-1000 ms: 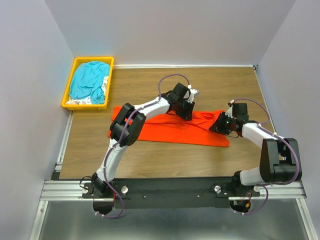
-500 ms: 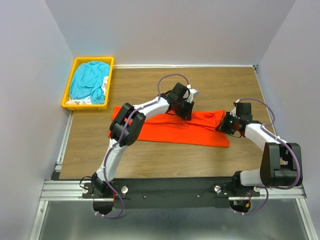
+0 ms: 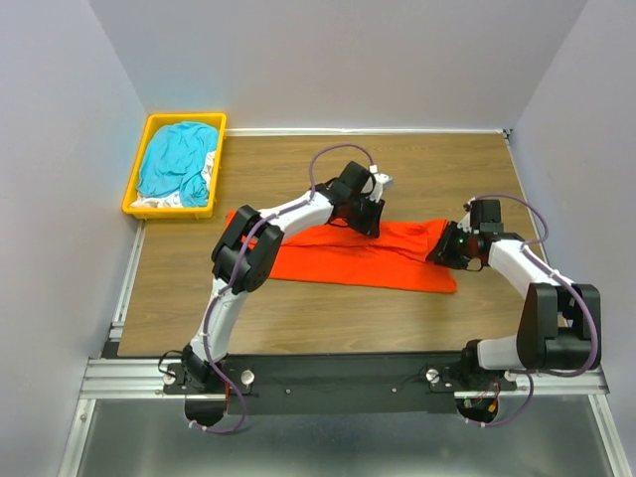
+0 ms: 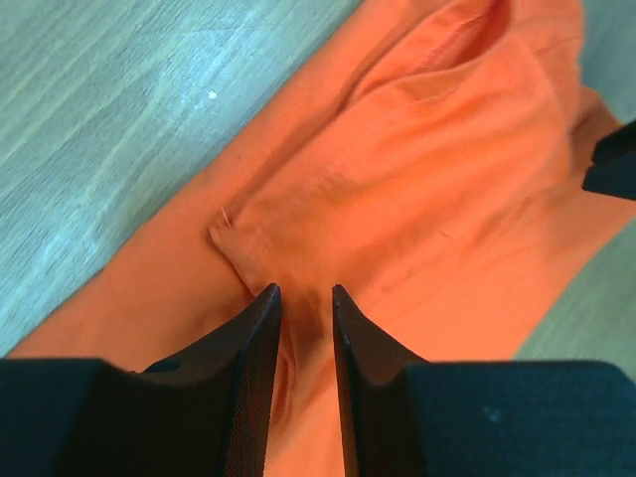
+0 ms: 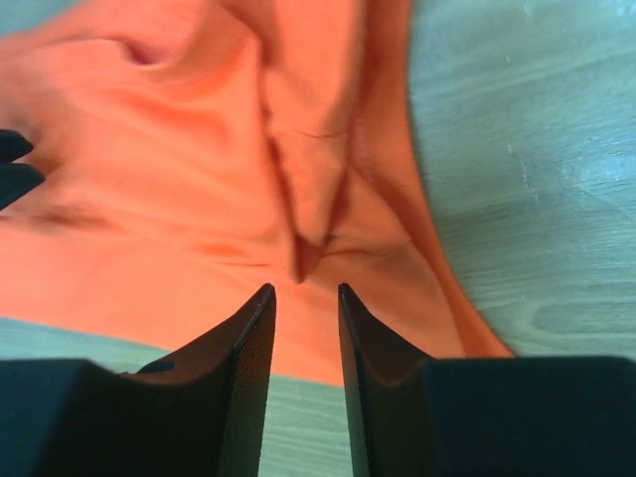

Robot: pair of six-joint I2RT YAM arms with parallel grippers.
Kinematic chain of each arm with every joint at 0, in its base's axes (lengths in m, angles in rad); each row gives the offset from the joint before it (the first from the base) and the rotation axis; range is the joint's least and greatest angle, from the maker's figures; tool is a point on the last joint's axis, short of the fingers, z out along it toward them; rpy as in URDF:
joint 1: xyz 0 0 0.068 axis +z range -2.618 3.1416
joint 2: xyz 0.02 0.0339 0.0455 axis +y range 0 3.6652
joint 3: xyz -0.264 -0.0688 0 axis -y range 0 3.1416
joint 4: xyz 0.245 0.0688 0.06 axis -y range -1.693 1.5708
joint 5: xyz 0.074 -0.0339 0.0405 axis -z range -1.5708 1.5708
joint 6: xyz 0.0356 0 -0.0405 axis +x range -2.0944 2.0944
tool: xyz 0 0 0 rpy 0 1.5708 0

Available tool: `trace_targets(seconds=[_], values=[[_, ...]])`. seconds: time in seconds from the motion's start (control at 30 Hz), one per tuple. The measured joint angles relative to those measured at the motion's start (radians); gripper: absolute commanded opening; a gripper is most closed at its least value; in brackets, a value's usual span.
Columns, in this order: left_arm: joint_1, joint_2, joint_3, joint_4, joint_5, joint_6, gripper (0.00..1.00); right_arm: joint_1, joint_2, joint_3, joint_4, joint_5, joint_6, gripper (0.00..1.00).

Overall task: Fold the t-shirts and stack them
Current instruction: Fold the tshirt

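1. My left gripper [image 4: 305, 290] has its two fingers part open, empty above a raised fold of the orange-red t-shirt [image 3: 348, 260]. The fold runs from a small corner of cloth just ahead of my fingertips straight back beneath the narrow gap between them.
2. The rest of the shirt spreads ahead and to the right of my left fingers. Bare wooden table [image 3: 298, 318] shows ahead and to their left.
3. My right gripper [image 5: 305, 288] is also part open. A pucker in the cloth comes to a point right at the gap, with creases fanning out ahead. It is not pinched: the fingers are opening and the cloth lies loose below them.
4. From my right fingers the shirt lies ahead and to the left, and its edge curves past just to their right onto bare wood.
5. From above, the shirt lies as a long flattened band between my two grippers: the left hovers near the middle of its far edge, the right near its right end.
6. Well away to the left of my left gripper, a teal-blue t-shirt [image 3: 177, 159] lies heaped over white fabric [image 3: 159, 202] inside a yellow bin [image 3: 132, 179].
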Motion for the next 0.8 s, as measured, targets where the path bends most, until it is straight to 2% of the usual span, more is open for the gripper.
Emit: trace_targets(seconds=[0.23, 0.4, 0.63, 0.8], values=[[0.01, -0.179, 0.033, -0.068, -0.064, 0.02, 0.38, 0.0, -0.066, 0.018, -0.039, -0.029, 0.059, 0.39], [0.093, -0.349, -0.099, -0.036, -0.135, 0.042, 0.38, 0.0, -0.065, -0.029, -0.05, -0.026, 0.109, 0.43], [0.222, -0.349, -0.407, -0.022, -0.263, 0.058, 0.38, 0.0, -0.037, -0.051, -0.041, 0.018, 0.135, 0.43], [0.235, -0.325, -0.464, -0.014, -0.305, 0.057, 0.38, -0.002, 0.058, -0.024, -0.001, 0.066, 0.153, 0.44]])
